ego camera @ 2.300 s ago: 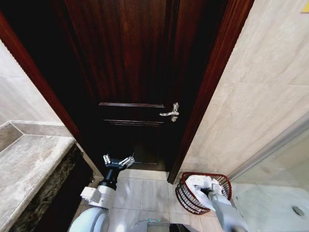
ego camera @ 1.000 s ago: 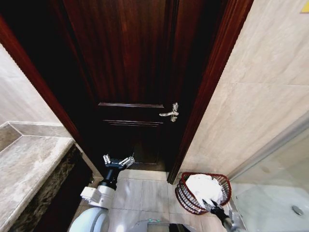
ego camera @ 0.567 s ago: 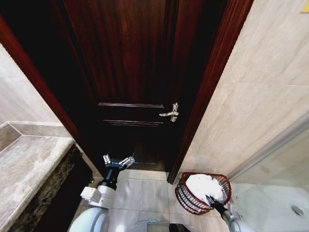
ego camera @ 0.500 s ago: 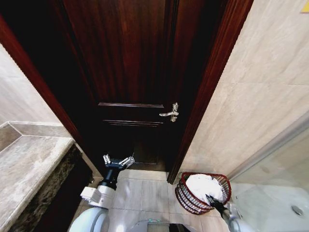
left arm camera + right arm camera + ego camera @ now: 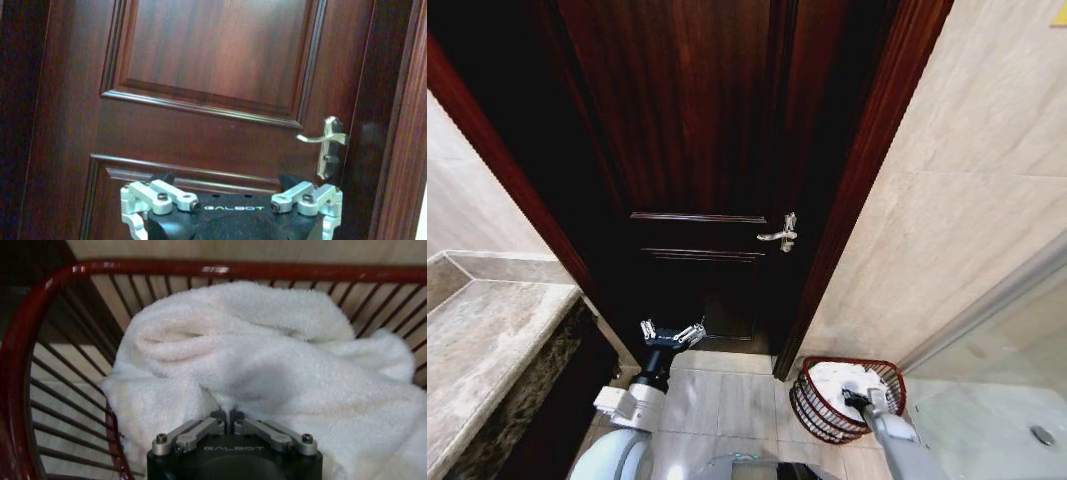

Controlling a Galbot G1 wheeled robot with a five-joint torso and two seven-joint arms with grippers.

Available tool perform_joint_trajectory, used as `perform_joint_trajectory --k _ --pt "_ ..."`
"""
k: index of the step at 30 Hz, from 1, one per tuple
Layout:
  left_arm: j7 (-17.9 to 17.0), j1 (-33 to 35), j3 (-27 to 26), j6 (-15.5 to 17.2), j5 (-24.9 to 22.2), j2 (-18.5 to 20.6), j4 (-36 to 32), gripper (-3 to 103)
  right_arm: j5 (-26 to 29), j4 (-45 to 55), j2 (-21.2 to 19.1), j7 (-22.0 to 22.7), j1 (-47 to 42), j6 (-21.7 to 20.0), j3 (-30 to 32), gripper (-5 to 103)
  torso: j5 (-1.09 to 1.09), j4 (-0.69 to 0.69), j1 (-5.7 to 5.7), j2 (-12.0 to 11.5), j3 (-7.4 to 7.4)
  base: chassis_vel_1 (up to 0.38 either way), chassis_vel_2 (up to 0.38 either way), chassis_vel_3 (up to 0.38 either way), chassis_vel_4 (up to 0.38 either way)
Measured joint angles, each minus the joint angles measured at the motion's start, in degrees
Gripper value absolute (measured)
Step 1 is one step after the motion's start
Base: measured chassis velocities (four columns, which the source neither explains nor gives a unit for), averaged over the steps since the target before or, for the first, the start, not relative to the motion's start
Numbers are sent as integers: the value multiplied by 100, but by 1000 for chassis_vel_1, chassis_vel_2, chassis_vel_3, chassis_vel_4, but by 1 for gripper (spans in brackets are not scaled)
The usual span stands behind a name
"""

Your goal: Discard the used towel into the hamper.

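The right hand (image 5: 230,416) is down inside the hamper, its two fingers drawn together with the tips meeting against a fold of the towel; whether any cloth is actually pinched between them I cannot tell.

Behind stands the tall dark-red panelled wooden door (image 5: 697,170) with its silver lever handle (image 5: 779,234). The left hand (image 5: 672,333) hovers low in front of that door, fingers spread wide and holding nothing.

The small round reddish-brown wire hamper (image 5: 810,402) sits on the pale tiled floor (image 5: 727,400), near the foot of the door frame. The fluffy white terry towel (image 5: 267,365) lies heaped inside it, filling most of the basket.

The risk I see: if the fingertips have caught a loop of terry, lifting the arm could drag the towel over the rim, or tip the light hamper.
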Motion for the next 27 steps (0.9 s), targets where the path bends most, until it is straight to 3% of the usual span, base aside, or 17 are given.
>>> perform_joint_trajectory --k 7,11,14,21,22,23,25,27 --pt "0 0 0 0 0 0 0 100 132 298 -12 -18 -128 -113 -54 1 4 -1 0 0 0 0 0 0 0" --pt "0 0 0 0 0 0 0 100 365 926 -244 -204 -470 -25 -182 12 1 -2 0 -1 0 0 0 0 0" --pt "0 0 0 0 0 0 0 100 736 1616 -493 -374 -887 66 -213 27 0 -2 0 -1 0 0 0 0 0" --pt "0 0 0 0 1 -1 0 100 1076 2438 -746 -669 -1465 252 -112 49 -2 -1 0 -1 -1 0 0 0 0" --pt "0 0 0 0 0 0 0 100 1114 2538 -770 -792 -1574 438 -78 49 -3 -2 0 -1 0 0 0 0 0" --pt "0 0 0 0 0 0 0 100 1114 2639 -767 -916 -1719 850 -27 66 2 -4 0 -1 0 0 0 0 0" --pt "0 0 0 0 0 0 0 100 1086 2364 -699 -639 -1492 1207 -69 77 -3 -3 0 -1 0 0 0 0 0" --pt "0 0 0 0 0 0 0 100 1063 2266 -655 -527 -1386 1224 -98 77 0 -1 0 -1 0 0 0 0 0"
